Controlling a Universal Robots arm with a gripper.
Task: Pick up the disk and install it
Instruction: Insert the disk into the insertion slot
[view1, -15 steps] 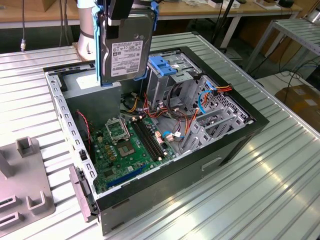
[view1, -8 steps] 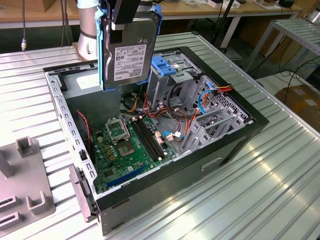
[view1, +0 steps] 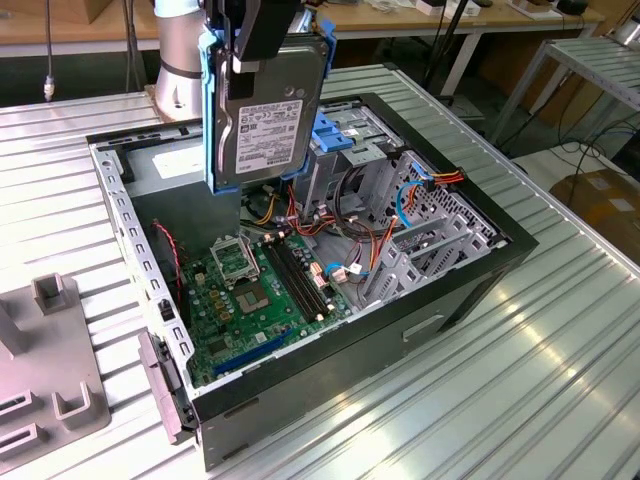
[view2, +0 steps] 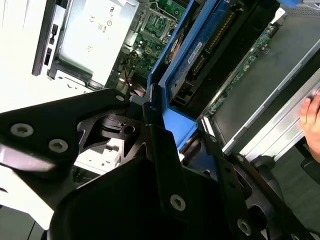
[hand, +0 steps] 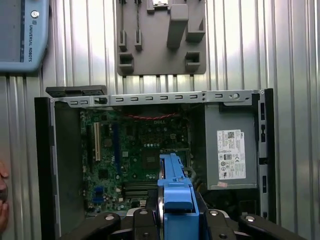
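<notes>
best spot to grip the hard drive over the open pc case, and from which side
Its top end, from above, pinching the flat faces as the gripper does. The hard drive hangs upright, so its broad faces offer parallel surfaces and its lower end is free above the computer case.

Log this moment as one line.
gripper: shut on disk | disk: upright, held above open computer case | install: not yet seated

Bright even light, glare streaks on the ribbed table (view1: 560, 340), second wrist view partly blown white
</notes>
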